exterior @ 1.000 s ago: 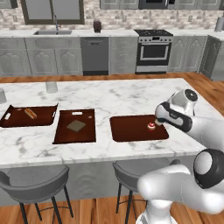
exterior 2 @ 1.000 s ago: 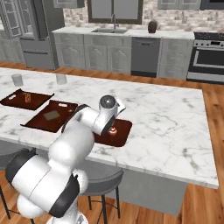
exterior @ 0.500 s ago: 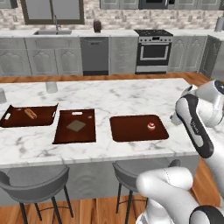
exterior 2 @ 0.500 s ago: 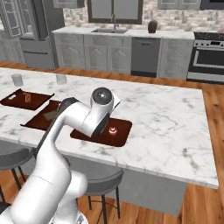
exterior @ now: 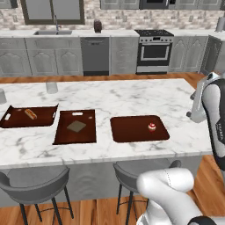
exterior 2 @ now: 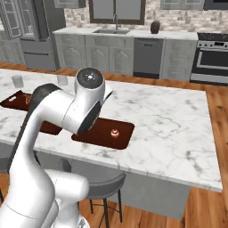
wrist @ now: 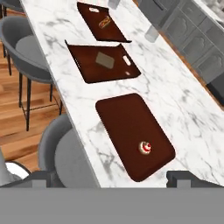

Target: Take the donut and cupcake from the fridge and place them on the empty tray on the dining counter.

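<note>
Marble-topped dining counter (exterior: pixel 132 96), white with grey veins, is where everything's happening right now. The flat dark reddish-brown rectangular tray (wrist: pixel 127 131) sits near the stool-side edge, and the tiny red cupcake with the pale top (exterior: pixel 152 127) is already on it, upright, out toward the tray's 3 o'clock end in the left base view. In the hand view it's down around 5 o'clock on the tray, close to a corner.

The gripper (wrist: pixel 109 178) hangs above the counter looking down on the tray, its two dark finger tips spread wide apart with nothing between them. So the hand is empty.

No donut on the tray, so I'd say we're half done and a trip to the tall grey fridge (exterior 2: pixel 31 33) at the back, about 10 o'clock in the right base view, is next.

What could go wrong:
- The squarer brown board with a handle slot (exterior: pixel 75 127) and the brown tray with upturned sides (exterior: pixel 28 116) sit just to the 9 o'clock side. Easy to drop the donut on the wrong one.
- The cupcake is small and near the tray's corner. A low swing of the arm or a sloppy donut placement could knock it over or off.
- The grey stool (exterior: pixel 35 184) is tucked right under the edge, so the base driving off could clip it.
</note>
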